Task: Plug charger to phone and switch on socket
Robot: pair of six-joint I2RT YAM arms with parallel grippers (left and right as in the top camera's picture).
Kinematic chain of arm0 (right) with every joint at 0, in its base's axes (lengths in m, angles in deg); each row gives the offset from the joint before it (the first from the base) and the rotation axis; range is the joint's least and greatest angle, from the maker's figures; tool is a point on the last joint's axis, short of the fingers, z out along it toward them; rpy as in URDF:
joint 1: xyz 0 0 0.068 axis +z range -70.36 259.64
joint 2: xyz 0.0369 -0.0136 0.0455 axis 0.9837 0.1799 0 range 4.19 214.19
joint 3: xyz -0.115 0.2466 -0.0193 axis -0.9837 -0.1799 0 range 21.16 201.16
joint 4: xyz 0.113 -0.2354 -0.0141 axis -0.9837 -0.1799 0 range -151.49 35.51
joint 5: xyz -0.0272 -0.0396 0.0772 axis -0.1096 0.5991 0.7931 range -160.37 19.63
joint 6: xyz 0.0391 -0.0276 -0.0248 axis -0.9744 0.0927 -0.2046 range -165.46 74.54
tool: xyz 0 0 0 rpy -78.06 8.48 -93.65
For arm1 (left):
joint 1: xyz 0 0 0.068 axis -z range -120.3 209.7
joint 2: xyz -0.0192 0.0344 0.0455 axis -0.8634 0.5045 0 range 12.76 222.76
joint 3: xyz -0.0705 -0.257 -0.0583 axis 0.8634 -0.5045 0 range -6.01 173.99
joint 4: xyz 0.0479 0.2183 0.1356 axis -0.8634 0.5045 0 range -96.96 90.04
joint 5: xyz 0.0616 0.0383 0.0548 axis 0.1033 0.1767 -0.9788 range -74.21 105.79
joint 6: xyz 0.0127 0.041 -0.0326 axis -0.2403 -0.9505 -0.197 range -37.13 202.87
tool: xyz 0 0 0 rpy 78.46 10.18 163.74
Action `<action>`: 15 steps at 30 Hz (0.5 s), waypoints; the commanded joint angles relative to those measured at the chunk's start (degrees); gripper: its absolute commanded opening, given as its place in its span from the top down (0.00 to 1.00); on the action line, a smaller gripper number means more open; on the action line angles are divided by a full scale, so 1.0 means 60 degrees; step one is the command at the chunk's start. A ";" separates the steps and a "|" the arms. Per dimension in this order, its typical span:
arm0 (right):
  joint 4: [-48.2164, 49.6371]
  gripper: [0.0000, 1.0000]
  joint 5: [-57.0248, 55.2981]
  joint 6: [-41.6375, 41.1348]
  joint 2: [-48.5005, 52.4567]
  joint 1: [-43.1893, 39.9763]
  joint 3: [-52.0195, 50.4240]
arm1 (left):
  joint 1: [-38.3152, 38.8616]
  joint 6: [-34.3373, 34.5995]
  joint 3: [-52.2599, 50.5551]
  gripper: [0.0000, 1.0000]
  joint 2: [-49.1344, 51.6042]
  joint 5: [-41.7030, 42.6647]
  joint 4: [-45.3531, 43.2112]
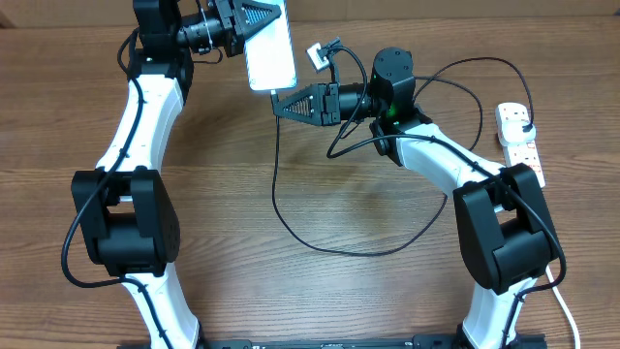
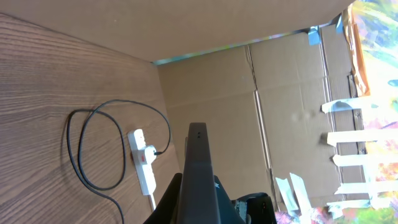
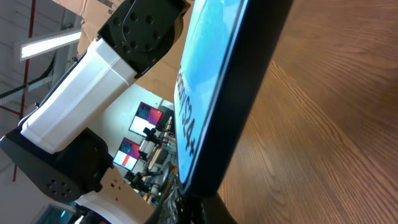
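My left gripper is shut on the phone and holds it up off the table at the back centre, its pale screen facing up. In the left wrist view the phone shows edge-on. In the right wrist view its teal screen bears the "S24+" text. My right gripper sits at the phone's near end, shut on the cable just below the charger's connector tip. The tip itself shows just above the fingers. The black charger cable loops over the table to its plug in the socket at the right edge.
The socket and cable loop also show in the left wrist view, beside a cardboard wall. A white-faced camera is mounted on the right wrist. The thick white cord runs down the right side.
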 commanded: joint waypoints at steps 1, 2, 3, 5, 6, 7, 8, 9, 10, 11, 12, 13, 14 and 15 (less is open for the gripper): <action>0.0018 0.96 -0.0208 0.0058 0.0040 -0.0076 0.0160 | -0.0026 0.0018 0.0251 0.96 -0.0361 0.0674 -0.0102; 0.0022 0.96 -0.0208 0.0058 0.0040 -0.0073 0.0160 | -0.0026 0.0018 0.0251 0.96 -0.0361 0.0710 -0.0153; 0.0018 0.96 -0.0208 0.0058 0.0040 -0.0073 0.0160 | -0.0026 0.0022 0.0251 0.96 -0.0361 0.0707 -0.0157; 0.0018 0.96 -0.0208 0.0058 0.0040 -0.0073 0.0160 | -0.0033 0.0018 0.0251 0.96 -0.0361 0.0707 -0.0153; 0.0018 0.96 -0.0208 0.0058 0.0040 -0.0076 0.0160 | -0.0033 0.0018 0.0251 0.96 -0.0361 0.0707 -0.0157; 0.0018 0.96 -0.0208 0.0058 0.0040 -0.0073 0.0160 | -0.0033 0.0018 0.0251 0.96 -0.0361 0.0707 -0.0160; 0.0018 0.96 -0.0208 0.0058 0.0040 -0.0073 0.0160 | -0.0036 0.0018 0.0251 0.96 -0.0361 0.0707 -0.0175; 0.0018 0.96 -0.0208 0.0058 0.0040 -0.0073 0.0160 | -0.0036 0.0018 0.0251 0.96 -0.0361 0.0703 -0.0182; 0.0018 0.96 -0.0208 0.0058 0.0040 -0.0076 0.0160 | -0.0044 0.0018 0.0251 0.96 -0.0361 0.0699 -0.0182; 0.0015 0.96 -0.0208 0.0055 0.0040 -0.0073 0.0160 | -0.0058 0.0018 0.0251 0.96 -0.0361 0.0678 -0.0182; 0.0018 0.96 -0.0229 0.0018 0.0040 -0.0073 0.0160 | -0.0073 0.0018 0.0251 0.96 -0.0361 0.0678 -0.0182; 0.0018 0.96 -0.0284 -0.0091 0.0040 -0.0076 0.0160 | -0.0080 0.0018 0.0251 0.96 -0.0361 0.0678 -0.0182; 0.0022 0.96 -0.0299 -0.0120 0.0040 -0.0073 0.0160 | -0.0076 0.0018 0.0251 0.96 -0.0361 0.0670 -0.0182; 0.0018 0.96 -0.0317 -0.0120 0.0040 -0.0073 0.0160 | -0.0076 0.0018 0.0251 0.96 -0.0361 0.0667 -0.0182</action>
